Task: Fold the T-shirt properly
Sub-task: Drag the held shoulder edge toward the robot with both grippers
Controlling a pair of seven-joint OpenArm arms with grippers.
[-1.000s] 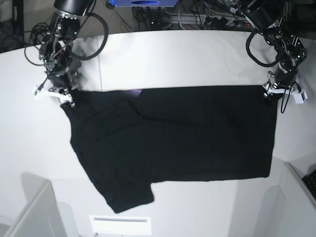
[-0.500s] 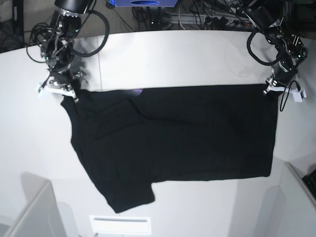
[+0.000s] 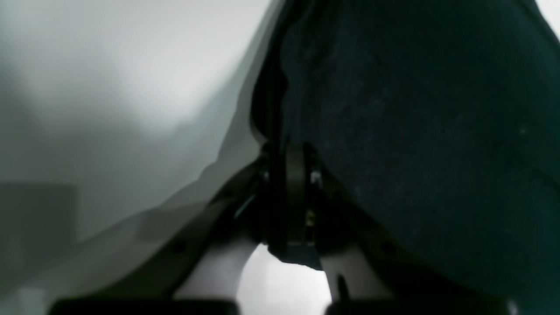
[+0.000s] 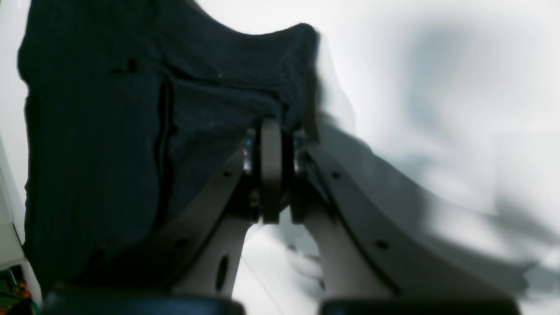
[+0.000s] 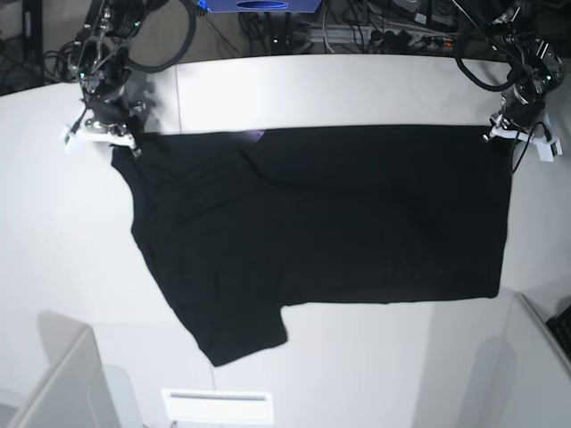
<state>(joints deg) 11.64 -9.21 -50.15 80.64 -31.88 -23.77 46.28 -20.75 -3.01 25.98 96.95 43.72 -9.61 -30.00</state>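
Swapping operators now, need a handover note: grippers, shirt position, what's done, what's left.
Left gripper: shut on the T-shirt at its far corner, on the base view's right.
Right gripper: shut on the T-shirt at the opposite far corner.
T-shirt: spread black side up on the white table, far edge stretched between both grippers, one sleeve sticking out at the near side.
Done: both far corners gripped.
Left: every fold; none shows yet.

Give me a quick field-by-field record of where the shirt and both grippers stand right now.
garment: T-shirt, black side up, spread on the white table
left gripper: shut on the shirt's far corner, base view's right
right gripper: shut on the shirt's far corner, base view's left
far edge: stretched fairly straight between the two grippers
near side: one sleeve sticks out toward the camera
fold: none made yet
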